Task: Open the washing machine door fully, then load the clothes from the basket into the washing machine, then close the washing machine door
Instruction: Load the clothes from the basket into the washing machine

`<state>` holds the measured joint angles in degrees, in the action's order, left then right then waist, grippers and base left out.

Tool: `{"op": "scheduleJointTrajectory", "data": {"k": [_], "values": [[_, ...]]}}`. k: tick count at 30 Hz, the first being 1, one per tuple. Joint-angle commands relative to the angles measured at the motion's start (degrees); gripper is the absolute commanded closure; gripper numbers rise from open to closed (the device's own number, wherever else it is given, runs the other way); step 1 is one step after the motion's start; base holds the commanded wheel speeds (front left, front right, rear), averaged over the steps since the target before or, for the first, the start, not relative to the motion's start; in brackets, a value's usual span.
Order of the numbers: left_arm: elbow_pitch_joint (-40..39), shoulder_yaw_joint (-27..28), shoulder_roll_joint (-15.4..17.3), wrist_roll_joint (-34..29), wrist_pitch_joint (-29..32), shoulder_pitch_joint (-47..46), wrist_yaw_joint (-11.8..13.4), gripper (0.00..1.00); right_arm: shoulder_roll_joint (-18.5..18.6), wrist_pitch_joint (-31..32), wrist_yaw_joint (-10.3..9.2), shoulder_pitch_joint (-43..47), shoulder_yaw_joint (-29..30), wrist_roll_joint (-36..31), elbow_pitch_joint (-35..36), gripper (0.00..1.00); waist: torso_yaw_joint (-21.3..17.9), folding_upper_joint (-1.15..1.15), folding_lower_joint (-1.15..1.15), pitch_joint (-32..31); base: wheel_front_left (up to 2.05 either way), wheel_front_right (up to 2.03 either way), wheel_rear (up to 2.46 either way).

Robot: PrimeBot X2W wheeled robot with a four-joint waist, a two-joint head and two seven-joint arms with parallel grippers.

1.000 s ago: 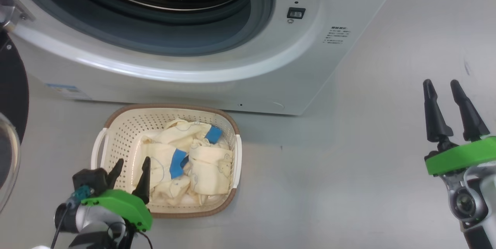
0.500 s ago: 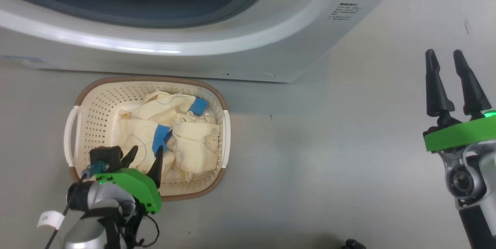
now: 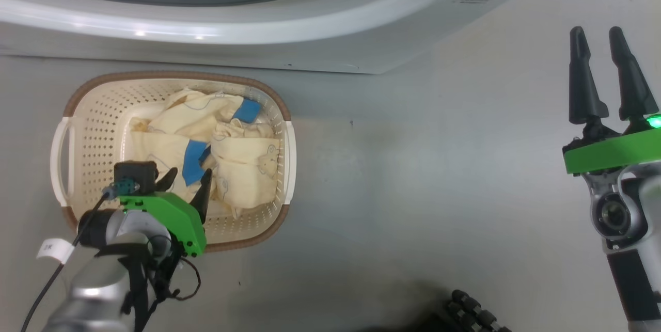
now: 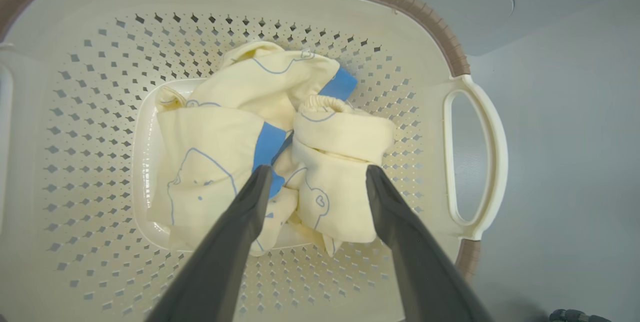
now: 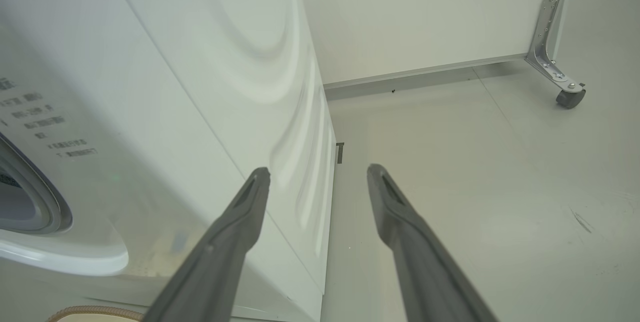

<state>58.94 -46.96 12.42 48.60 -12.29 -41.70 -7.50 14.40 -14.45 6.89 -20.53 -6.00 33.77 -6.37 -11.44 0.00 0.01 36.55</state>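
Clothes [image 4: 260, 131] of soft pale yellow fabric with bright blue patches lie bunched under the robot's left gripper [image 4: 316, 169], its two long dark fingers [image 4: 235, 232] pointed down, spread and empty, bracketing the heap's middle, a stance that looks set for a pinch. They partly fill the small cream perforated plastic basket [image 3: 93, 115] with a brown rim, parked on the grey floor [image 3: 413, 192] just before the big white front-loading washing machine [image 3: 258, 48], likely for a short carry. Well off to the right, the right gripper [image 3: 596, 32] hangs parted, holding nothing.
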Motion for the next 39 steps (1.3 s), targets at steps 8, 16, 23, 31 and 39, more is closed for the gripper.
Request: {"op": "scheduleJointTrajectory", "data": {"k": [8,16,23,31,39], "values": [[-0.89,-6.08,3.77,5.34,0.30,-3.92,0.01,0.00,0.46,-0.55,0.59,-0.71,-0.14,-0.29,2.41,0.00,-1.33,0.00,-0.01,3.55,0.00,0.00,0.00],[-1.78,-11.76,4.78,9.73,0.56,-6.43,0.01,0.00,-0.36,-0.55,0.59,-2.33,0.00,-0.45,2.84,0.00,-1.90,0.00,-0.01,5.67,0.00,0.00,0.00],[-2.19,-16.14,5.52,13.24,0.38,-8.19,0.01,0.00,-0.52,-0.55,0.59,-3.30,-0.31,-0.53,3.09,0.00,-2.16,0.00,-0.01,6.92,0.00,0.00,0.00],[-2.58,-20.62,6.40,16.79,0.19,-9.81,0.01,0.00,-0.64,-0.55,0.59,-3.91,-0.68,-0.45,3.36,0.00,-2.71,0.00,-0.01,7.99,0.00,0.00,0.00],[-3.58,-23.55,7.26,19.48,0.37,-11.02,0.01,0.00,-0.95,-0.55,0.59,-4.62,-1.46,-0.29,3.46,0.00,-3.63,0.00,-0.01,9.06,0.00,0.00,0.00]]}}
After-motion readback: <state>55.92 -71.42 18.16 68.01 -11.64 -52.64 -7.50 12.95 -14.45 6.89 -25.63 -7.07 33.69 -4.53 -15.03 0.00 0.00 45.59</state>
